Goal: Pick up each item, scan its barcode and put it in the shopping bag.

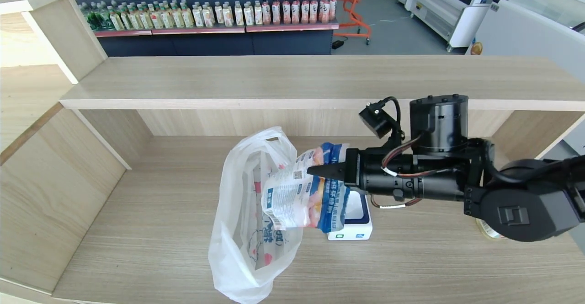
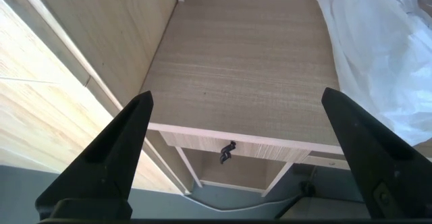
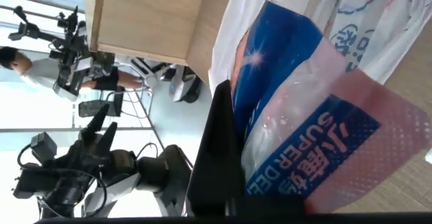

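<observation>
At shopping bag [image 1: 237, 253] mouth right hand [image 1: 320, 171] clamps snack packet [image 1: 297, 199], not yet in; left hand [image 2: 237, 99] wide open, empty. Likely left: can [image 1: 487, 232] well apart from bag.

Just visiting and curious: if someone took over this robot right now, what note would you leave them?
Right tool: shut on the snack packet, held at the mouth of the shopping bag.
Left tool: open, empty, over the edge of the counter.
Scanner stands beside the bag; a can sits to its right.
Done: packet lifted; whether scanned, cannot tell.
Left: release packet into bag, then scan and bag the can.
</observation>
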{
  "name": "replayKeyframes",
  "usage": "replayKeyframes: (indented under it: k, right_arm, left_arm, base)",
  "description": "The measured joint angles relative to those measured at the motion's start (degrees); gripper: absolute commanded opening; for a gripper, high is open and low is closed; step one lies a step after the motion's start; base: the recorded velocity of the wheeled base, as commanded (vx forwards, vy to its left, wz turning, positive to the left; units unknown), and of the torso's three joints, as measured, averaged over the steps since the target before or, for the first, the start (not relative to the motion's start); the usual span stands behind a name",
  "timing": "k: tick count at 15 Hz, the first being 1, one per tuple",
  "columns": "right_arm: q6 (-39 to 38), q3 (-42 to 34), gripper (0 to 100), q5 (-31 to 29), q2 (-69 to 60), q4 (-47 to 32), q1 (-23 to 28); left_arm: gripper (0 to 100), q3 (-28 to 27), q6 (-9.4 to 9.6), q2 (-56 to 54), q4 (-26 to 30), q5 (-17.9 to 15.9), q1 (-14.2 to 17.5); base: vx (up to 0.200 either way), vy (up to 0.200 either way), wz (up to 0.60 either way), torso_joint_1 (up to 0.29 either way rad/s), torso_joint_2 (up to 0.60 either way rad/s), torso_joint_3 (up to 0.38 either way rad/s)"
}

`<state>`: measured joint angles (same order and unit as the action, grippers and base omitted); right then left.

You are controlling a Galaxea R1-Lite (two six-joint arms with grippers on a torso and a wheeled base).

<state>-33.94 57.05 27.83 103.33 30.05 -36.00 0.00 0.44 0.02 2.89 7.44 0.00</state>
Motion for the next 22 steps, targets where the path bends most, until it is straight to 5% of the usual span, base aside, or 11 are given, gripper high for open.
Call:
replayKeyframes:
  k: [2, 6, 13, 14, 19, 22]
  right_arm:
    - [2.19, -0.99, 0, 4.13, 2.24, 0.38, -0.62]
    - [20.75, -1.66, 0, 4.49, 7.36, 0.29, 0.34]
    - [24.09, 7.45, 0, 4.73, 16.27, 0.51, -0.68]
    - [24.17, 8.77, 100, 4.74, 17.20, 0.63, -0.74]
    - [23.16, 12.70, 100, 4.92, 19.66, 3.64, -0.77]
    - [14.13, 13.07, 100, 7.47, 18.64, 9.34, 0.01]
  left_arm:
    - [100, 0.00, 0.00, 0.00, 0.00, 0.00, 0.00]
    - [100, 0.00, 0.00, 0.00, 0.01, 0.02, 0.00]
    - [100, 0.00, 0.00, 0.00, 0.00, 0.02, 0.00]
    - [100, 0.00, 0.00, 0.00, 0.00, 0.02, 0.00]
    - [100, 0.00, 0.00, 0.00, 0.01, 0.00, 0.00]
    - [100, 0.00, 0.00, 0.00, 0.01, 0.00, 0.00]
  base:
    - [0.000, 0.000, 0.00, 0.000, 0.00, 0.000]
    - [0.000, 0.000, 0.00, 0.000, 0.00, 0.000]
    - [0.000, 0.000, 0.00, 0.000, 0.00, 0.000]
    - [0.000, 0.000, 0.00, 0.000, 0.00, 0.000]
    - [0.000, 0.000, 0.00, 0.000, 0.00, 0.000]
    - [0.000, 0.000, 0.00, 0.000, 0.00, 0.000]
